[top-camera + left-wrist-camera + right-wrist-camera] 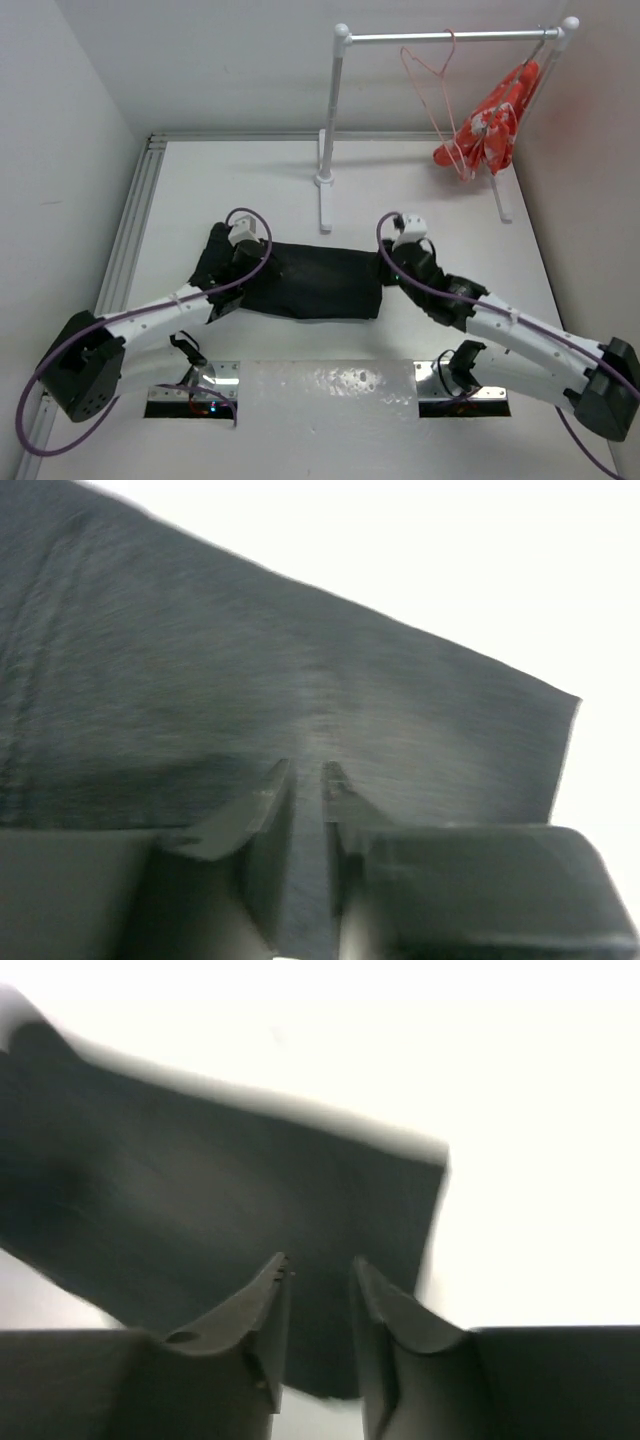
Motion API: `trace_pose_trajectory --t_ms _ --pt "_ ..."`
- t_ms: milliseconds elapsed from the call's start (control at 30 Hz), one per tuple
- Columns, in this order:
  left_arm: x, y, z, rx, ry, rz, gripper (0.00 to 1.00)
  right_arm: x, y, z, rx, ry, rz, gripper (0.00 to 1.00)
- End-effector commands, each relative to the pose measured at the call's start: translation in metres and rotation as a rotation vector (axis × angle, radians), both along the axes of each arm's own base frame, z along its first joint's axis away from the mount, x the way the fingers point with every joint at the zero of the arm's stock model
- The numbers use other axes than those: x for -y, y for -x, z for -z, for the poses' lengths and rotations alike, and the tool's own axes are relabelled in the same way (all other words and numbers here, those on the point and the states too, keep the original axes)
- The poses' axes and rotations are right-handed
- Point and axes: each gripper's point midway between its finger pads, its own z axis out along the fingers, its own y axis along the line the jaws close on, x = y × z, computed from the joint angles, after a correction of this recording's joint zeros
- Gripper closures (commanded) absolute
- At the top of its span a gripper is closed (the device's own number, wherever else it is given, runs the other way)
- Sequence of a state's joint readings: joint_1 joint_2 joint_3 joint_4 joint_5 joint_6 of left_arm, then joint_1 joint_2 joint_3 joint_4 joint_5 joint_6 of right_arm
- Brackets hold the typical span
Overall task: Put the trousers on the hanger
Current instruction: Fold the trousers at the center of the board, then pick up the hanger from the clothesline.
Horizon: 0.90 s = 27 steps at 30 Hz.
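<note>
The black trousers [310,280] lie folded in a flat band across the middle of the table. My left gripper [240,255] is at their left end. In the left wrist view its jaws [305,770] stand close together above the trousers [200,660], with nothing between them. My right gripper [395,262] is at the right end. In the right wrist view it [320,1265] is open, its fingers above the trousers [200,1180] near their edge. The pale-pink wire hanger [432,90] hangs from the rail at the back.
A white clothes rack [340,110] stands at the back of the table, with a bunched orange-red bundle [490,125] hanging at its right end. A metal rail [135,220] runs along the left side. A shiny sheet [330,390] lies at the near edge between the arm bases.
</note>
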State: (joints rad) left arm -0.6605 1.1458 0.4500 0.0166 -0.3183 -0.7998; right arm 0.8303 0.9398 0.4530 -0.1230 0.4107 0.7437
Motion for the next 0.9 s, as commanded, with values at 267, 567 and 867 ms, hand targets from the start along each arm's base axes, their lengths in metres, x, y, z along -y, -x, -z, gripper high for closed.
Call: trace_pose_trajectory --t_ms 267,567,867 --pt "0.073 0.021 -0.116 0.293 0.085 0.319 1.0 0.066 -0.12 -0.245 0.419 0.13 0.229 1.0" --pt "0.084 0.037 -0.114 0.339 0.093 0.439 0.99 0.136 -0.219 -0.269 0.277 0.109 0.306 0.26" --pt "0.087 0.044 -0.111 0.342 0.101 0.477 0.91 0.177 -0.255 -0.204 0.133 0.148 0.287 0.4"
